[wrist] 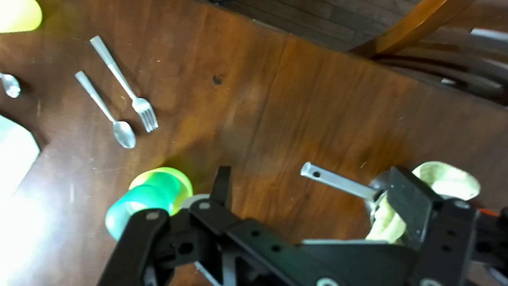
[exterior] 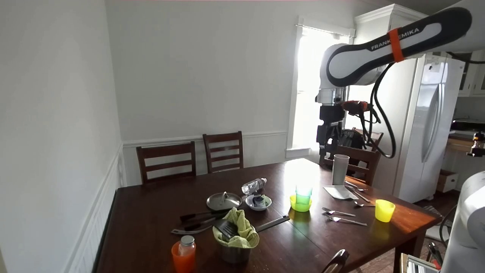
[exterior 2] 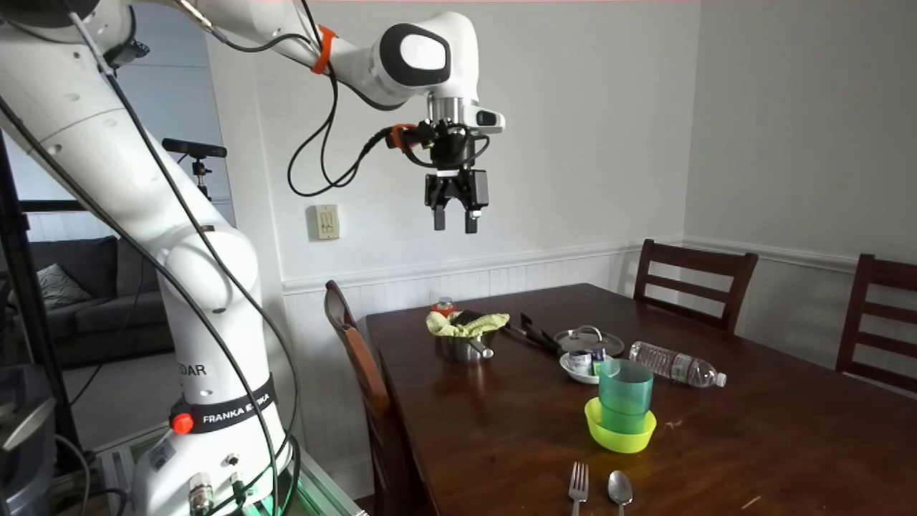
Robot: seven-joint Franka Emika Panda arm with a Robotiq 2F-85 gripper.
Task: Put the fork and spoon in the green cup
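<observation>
The fingers [exterior 2: 439, 218] hang high over the worktop [exterior 2: 759, 459], spread wide with nothing between them, maybe ready for the first grab. The fork [wrist: 124, 82] and the spoon [wrist: 105, 108] lie flat near the yellow-green bowl [exterior 2: 622, 442], side by side but not touching, so there is probably room to pick just one. The green cup [exterior 2: 625, 393] stands up inside that bowl, open end up, likely to catch them. The fork and spoon are thin, shiny metal. The cup is round and see-through, like smooth plastic.
</observation>
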